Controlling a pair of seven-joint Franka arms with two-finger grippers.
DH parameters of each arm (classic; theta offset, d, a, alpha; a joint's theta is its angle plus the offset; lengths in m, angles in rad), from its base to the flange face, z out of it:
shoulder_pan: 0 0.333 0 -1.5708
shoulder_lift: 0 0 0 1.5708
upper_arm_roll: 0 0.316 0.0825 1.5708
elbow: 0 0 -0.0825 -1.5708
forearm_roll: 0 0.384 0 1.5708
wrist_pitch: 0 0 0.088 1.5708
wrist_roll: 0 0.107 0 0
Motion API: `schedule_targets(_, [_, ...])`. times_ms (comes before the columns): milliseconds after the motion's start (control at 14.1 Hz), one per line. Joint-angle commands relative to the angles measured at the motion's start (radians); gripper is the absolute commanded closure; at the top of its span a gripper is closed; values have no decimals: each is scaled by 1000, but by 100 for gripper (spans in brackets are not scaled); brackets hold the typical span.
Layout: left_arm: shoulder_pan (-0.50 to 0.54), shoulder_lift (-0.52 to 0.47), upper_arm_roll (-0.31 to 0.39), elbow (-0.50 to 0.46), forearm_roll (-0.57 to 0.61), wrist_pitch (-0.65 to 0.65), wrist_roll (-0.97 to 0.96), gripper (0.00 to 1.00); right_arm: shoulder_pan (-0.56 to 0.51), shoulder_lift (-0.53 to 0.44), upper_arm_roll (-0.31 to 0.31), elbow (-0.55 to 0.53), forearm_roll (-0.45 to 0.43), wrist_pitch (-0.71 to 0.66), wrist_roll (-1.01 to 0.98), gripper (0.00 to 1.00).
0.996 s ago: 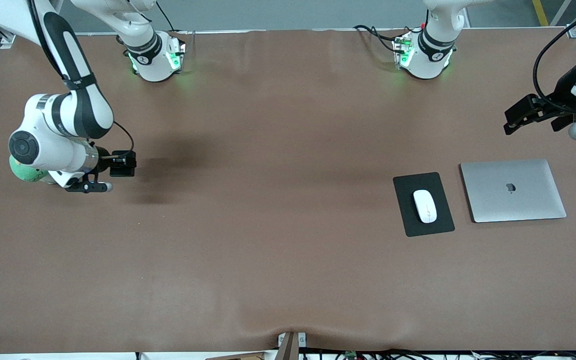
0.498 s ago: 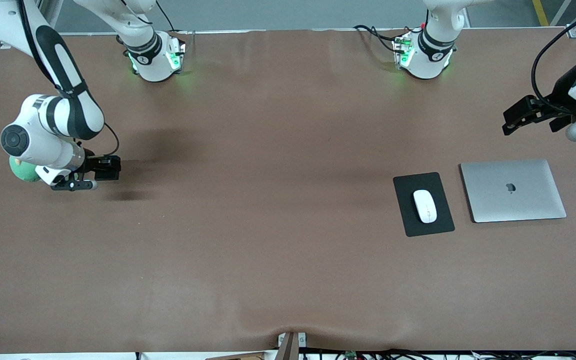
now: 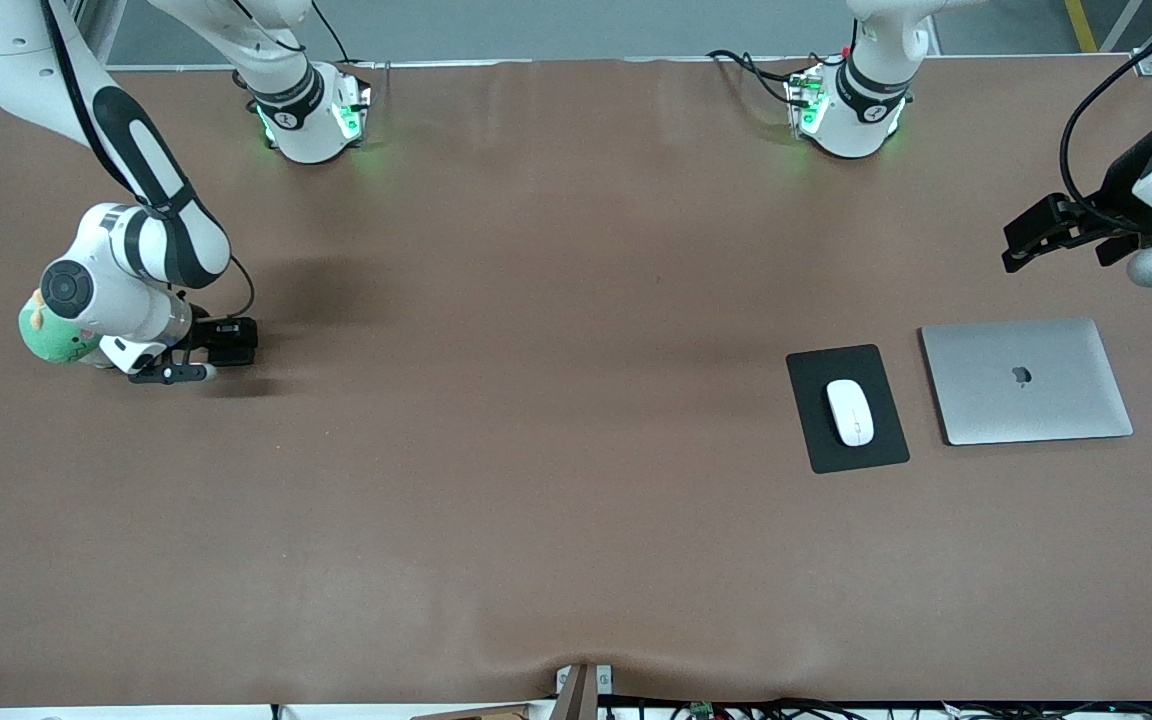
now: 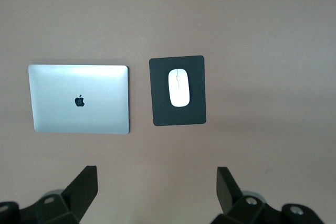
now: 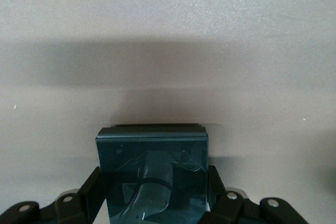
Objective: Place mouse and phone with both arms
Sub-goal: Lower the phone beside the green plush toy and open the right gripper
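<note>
The white mouse [image 3: 850,412] lies on a black mouse pad [image 3: 881,450] toward the left arm's end of the table. Both also show in the left wrist view, the mouse [image 4: 179,87] on the pad [image 4: 178,118]. My left gripper [image 3: 1028,240] is open and empty in the air above the table, beside the laptop; in its own view [image 4: 156,176] its fingers stand wide apart. My right gripper [image 3: 234,340] hangs low over the table at the right arm's end and is shut on the black phone [image 5: 152,174], which fills the space between its fingers [image 5: 93,184].
A closed silver laptop [image 3: 1026,380] lies beside the mouse pad, also seen in the left wrist view [image 4: 79,98]. A green plush toy [image 3: 54,338] sits at the right arm's end of the table, partly hidden by the right arm's wrist.
My right gripper with the phone swung toward the right arm's end of the table, came partly back, and dropped closer to the tabletop. The left gripper barely shifted.
</note>
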Motion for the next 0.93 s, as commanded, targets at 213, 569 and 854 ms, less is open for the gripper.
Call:
schedule_targets(213, [-111, -35, 92, -19, -7, 5, 22, 0, -12, -30, 10, 42, -18, -95, -7, 0])
schedule_targets(569, [-276, -114, 272, -100, -18, -2, 34, 0, -18, -35, -3, 238, -19, -370, -99, 0])
schedule_targets(854, [-262, -119, 272, -97, -17, -4, 75, 0, -10, -45, -13, 367, -21, -567, -99, 0])
